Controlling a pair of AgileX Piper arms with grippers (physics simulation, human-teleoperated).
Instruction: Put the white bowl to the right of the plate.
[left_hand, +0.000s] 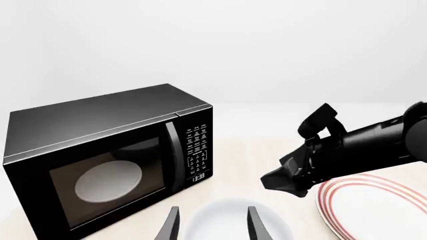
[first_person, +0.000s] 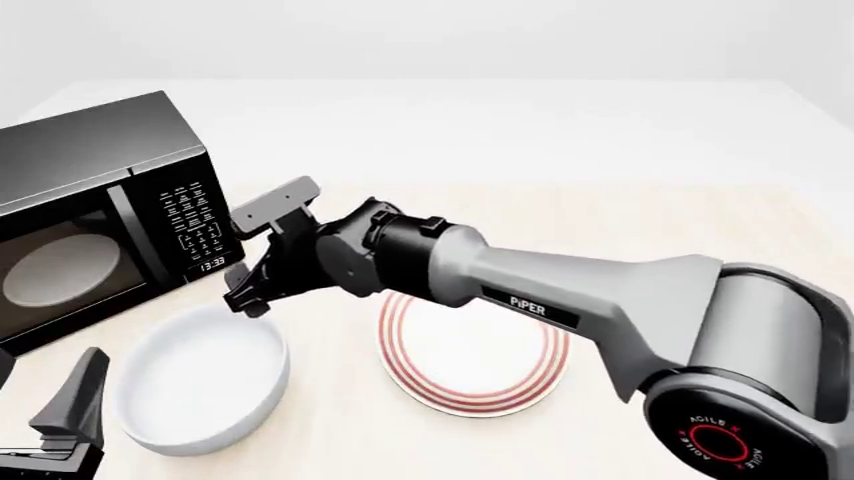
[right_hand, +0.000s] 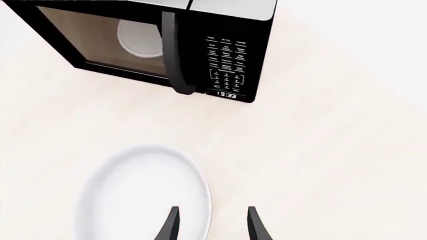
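The white bowl (first_person: 200, 380) sits on the table, left of the red-ringed plate (first_person: 474, 355) and in front of the microwave. My right arm reaches across above the plate. Its gripper (first_person: 254, 298) is open and hangs over the bowl's far right rim. In the right wrist view the gripper (right_hand: 212, 227) has one finger over the bowl (right_hand: 137, 195) and one outside the rim. My left gripper (first_person: 70, 415) is at the near left, open and empty. In the left wrist view the gripper (left_hand: 213, 227) points at the bowl (left_hand: 230, 217), with the plate (left_hand: 377, 205) beside it.
A black microwave (first_person: 94, 220) stands at the left with its door shut and a white turntable inside. It also shows in the left wrist view (left_hand: 107, 155) and the right wrist view (right_hand: 167, 40). The right arm (left_hand: 353, 147) crosses the left wrist view.
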